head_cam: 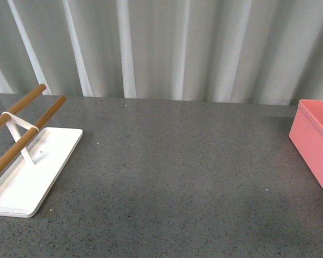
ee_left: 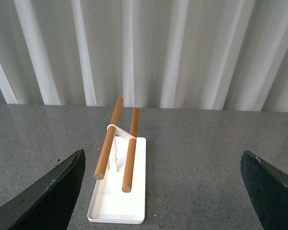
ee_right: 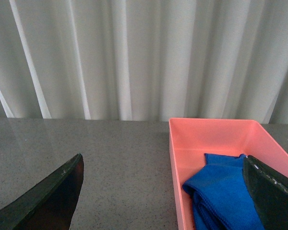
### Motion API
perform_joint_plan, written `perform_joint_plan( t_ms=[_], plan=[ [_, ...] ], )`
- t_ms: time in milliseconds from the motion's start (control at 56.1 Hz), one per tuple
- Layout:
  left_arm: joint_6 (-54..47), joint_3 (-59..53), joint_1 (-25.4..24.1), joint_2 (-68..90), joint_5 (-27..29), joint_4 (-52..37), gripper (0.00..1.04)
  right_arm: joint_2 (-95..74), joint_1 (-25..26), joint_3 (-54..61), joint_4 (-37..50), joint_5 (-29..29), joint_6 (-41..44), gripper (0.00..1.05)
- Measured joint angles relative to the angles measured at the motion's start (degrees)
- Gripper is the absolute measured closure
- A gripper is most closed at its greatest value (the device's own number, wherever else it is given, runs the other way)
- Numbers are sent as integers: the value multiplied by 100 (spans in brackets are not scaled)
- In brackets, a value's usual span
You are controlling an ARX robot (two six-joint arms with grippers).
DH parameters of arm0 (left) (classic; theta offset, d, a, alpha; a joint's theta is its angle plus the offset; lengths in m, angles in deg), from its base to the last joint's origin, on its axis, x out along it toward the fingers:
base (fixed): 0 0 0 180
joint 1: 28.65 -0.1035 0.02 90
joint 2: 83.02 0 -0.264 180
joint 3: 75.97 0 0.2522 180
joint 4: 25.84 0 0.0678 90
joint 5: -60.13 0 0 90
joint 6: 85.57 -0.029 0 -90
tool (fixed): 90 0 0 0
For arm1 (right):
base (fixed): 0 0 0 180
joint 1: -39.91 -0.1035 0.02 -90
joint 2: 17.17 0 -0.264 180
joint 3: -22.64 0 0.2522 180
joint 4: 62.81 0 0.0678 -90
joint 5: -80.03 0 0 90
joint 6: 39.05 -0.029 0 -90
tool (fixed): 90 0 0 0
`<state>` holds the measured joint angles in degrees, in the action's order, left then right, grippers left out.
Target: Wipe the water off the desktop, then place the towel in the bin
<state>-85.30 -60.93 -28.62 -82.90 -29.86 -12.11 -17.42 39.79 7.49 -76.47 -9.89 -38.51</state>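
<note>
You can take the job as essentially finished: the towel [ee_right: 225,194] lies crumpled inside the bin [ee_right: 211,132], the desktop [head_cam: 172,177] beside the bin shows no puddle, and the left gripper [ee_left: 163,191] and right gripper [ee_right: 163,194] both gape, grasping nothing.

place: staged test bench | cues: speckled grey desktop [head_cam: 172,177], pleated white curtain [head_cam: 167,48] backdrop
</note>
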Motion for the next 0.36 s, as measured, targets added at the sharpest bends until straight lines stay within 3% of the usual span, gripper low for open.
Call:
perform_joint_plan(
  t_ms=[357],
  plan=[
    [0,0,0,0,0,0,7,0,0,0,0,0,0,7]
  ],
)
